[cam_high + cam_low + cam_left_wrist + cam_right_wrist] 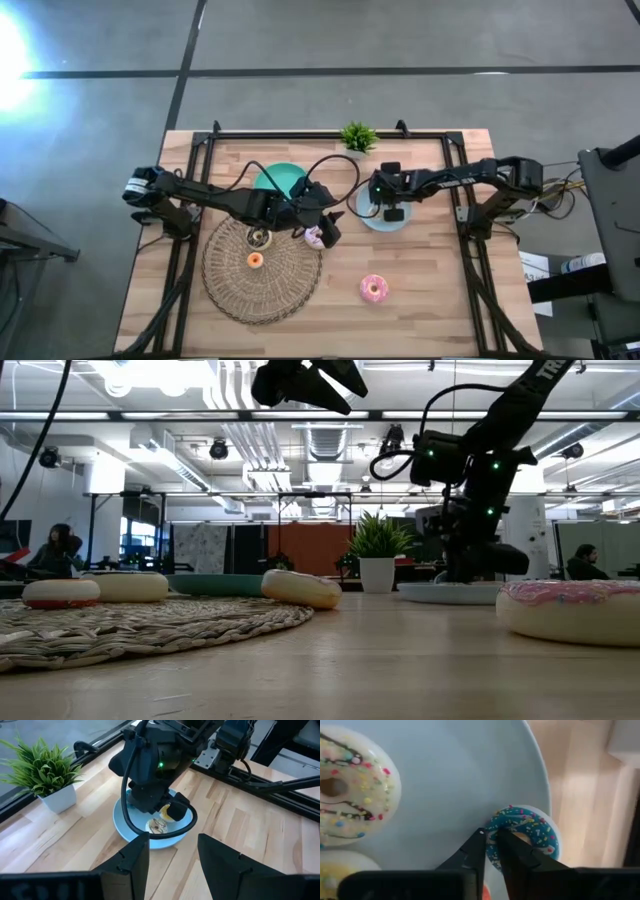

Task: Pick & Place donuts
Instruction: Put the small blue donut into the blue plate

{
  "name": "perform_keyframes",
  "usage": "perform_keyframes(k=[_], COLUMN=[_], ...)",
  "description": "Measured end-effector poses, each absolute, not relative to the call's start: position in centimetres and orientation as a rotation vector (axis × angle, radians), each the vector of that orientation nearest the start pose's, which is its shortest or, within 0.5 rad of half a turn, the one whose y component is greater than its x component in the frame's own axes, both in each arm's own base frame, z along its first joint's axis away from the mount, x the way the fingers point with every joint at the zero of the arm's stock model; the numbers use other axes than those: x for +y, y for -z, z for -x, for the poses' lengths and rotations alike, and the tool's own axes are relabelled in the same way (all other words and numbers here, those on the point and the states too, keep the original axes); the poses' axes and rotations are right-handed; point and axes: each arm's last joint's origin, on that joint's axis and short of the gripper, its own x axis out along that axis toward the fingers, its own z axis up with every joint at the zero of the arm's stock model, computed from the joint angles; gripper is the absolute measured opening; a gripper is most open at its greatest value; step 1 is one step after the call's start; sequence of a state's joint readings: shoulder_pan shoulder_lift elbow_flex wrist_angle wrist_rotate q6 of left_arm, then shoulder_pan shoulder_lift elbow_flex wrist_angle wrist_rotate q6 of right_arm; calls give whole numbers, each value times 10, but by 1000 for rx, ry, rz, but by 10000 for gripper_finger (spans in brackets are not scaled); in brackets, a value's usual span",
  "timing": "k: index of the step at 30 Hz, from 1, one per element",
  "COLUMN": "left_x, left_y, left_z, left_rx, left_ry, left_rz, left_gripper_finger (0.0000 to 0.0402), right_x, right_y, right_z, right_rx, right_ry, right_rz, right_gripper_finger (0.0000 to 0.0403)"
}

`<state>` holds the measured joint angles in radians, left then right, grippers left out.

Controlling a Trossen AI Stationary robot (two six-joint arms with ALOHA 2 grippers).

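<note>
In the right wrist view my right gripper is down on the light-blue plate, shut on a tiny teal-iced sprinkled donut at the plate's rim. A white sprinkled donut and a yellowish one lie flat on the same plate. My left gripper hangs open, high above the table, beside the pale pink-white donut. The bright pink donut lies on bare wood. A tiny orange donut and a darker ring rest on the woven mat. My right gripper comes from above, pointing down, and pinches the teal-iced donut by the plate-side part of its ring. Whether one finger is in the hole, the fingers themselves hide. The donut sits at the plate's rim, partly over the edge; whether it is lifted cannot be told.
A teal plate lies under the left arm near the far side. A small potted plant stands at the far edge. Dark rails run along both table sides. Bare wood lies near the pink donut toward the near edge.
</note>
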<state>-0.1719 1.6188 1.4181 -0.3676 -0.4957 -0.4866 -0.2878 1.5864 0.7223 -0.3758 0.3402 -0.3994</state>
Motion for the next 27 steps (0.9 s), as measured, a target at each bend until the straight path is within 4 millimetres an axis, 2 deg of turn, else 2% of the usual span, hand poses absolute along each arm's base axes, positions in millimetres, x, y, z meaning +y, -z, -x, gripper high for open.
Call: perform_keyframes(k=[4, 12, 19, 23, 27], left_x=[-49, -49, -48, -46, -45], left_y=[-327, -327, -327, -327, -327], left_z=[-360, -360, -360, -360, -361], left_rx=[448, 447, 441, 442, 443], left_ry=[-437, -438, -456, -461, -460], left_rz=[285, 290, 282, 272, 262], left_gripper_finger=[142, 142, 142, 142, 142], right_x=[-85, -85, -77, -74, -76], right_y=[-132, -141, -165, -164, -165], right_z=[-249, -250, -237, -230, -233], right_rx=[1314, 1281, 1262, 1304, 1259], right_ry=[295, 316, 224, 208, 229], right_rz=[397, 399, 241, 150, 146], right_gripper_finger=[13, 9, 8, 8, 8])
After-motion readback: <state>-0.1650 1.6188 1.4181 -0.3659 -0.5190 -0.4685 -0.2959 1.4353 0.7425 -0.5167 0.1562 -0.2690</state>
